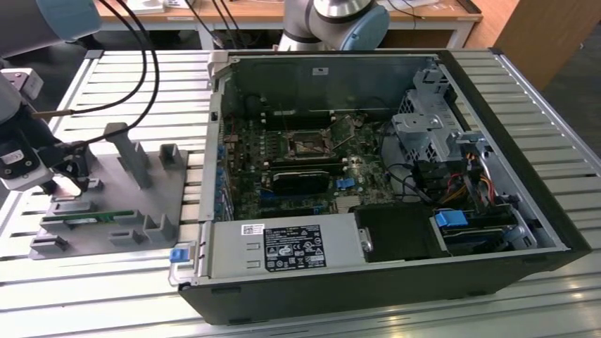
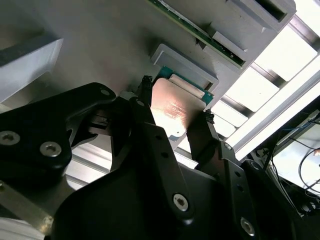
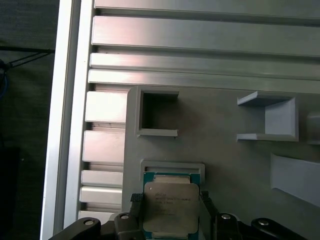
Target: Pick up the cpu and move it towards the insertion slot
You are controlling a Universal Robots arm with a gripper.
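Silver cpu (image 3: 171, 206) with green rim, black tool (image 2: 177, 98), grey tray (image 3: 225, 165), dark green circuit board (image 1: 281, 169)

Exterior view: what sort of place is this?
Probably a robotics lab bench set up for PC assembly: an open computer case sits on a slatted aluminium table, with a grey parts fixture beside it and a robot arm behind.

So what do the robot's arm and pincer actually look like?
The arm is a silvery grey tube with rounded joints and a pale blue cap; black cables loop alongside it. The pincer is matte black, with jointed links pinned by silver screws and ending in two slim fingers.
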